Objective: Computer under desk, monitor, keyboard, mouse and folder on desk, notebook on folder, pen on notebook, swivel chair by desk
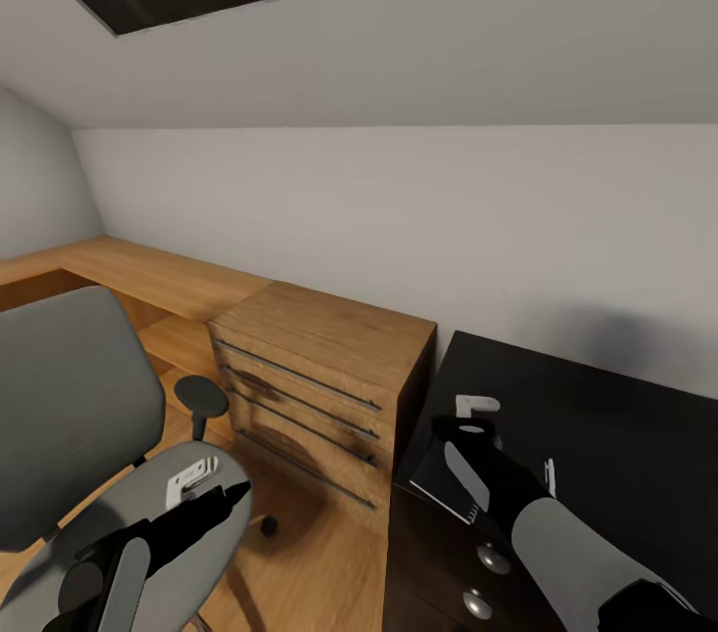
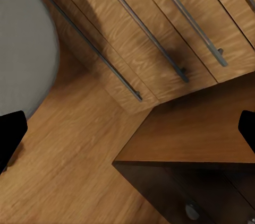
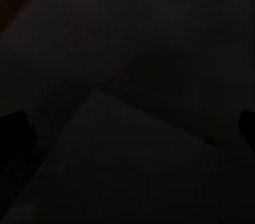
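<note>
Notebook (image 1: 437, 484) is what the robot seems to be going for now. It lies flat near the corner of the black desk (image 1: 618, 413), and the thin white pen (image 1: 549, 477) lies just beside it. The right gripper (image 1: 469, 435) hangs right over the notebook. Its fingers (image 3: 13, 128) are wide apart and hold nothing. I cannot tell if they touch the cover.

To do this well, I think it should come straight down, get one finger past the thin edge, and close softly so the notebook does not slide.

The left gripper (image 1: 224, 494) is over the swivel chair (image 1: 70, 393), near the wooden drawers (image 1: 319, 353). Its fingers (image 2: 10, 131) are wide apart and empty too.
</note>
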